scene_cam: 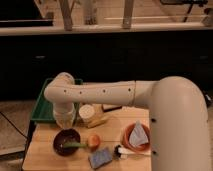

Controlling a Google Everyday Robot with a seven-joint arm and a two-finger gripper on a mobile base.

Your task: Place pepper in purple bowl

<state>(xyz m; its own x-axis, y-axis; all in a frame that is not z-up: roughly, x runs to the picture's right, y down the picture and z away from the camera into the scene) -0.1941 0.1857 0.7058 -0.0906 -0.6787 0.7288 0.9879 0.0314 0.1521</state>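
One hand point(65, 120) hovering directly above the glossy dark-purple round bowl point(60, 137).
Slim green pepper point(75, 145) is lying crosswise inside it; I cannot tell the hand's state.

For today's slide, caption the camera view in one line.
Gripper poised above the purple bowl, where the green pepper already lies, beside an orange fruit.
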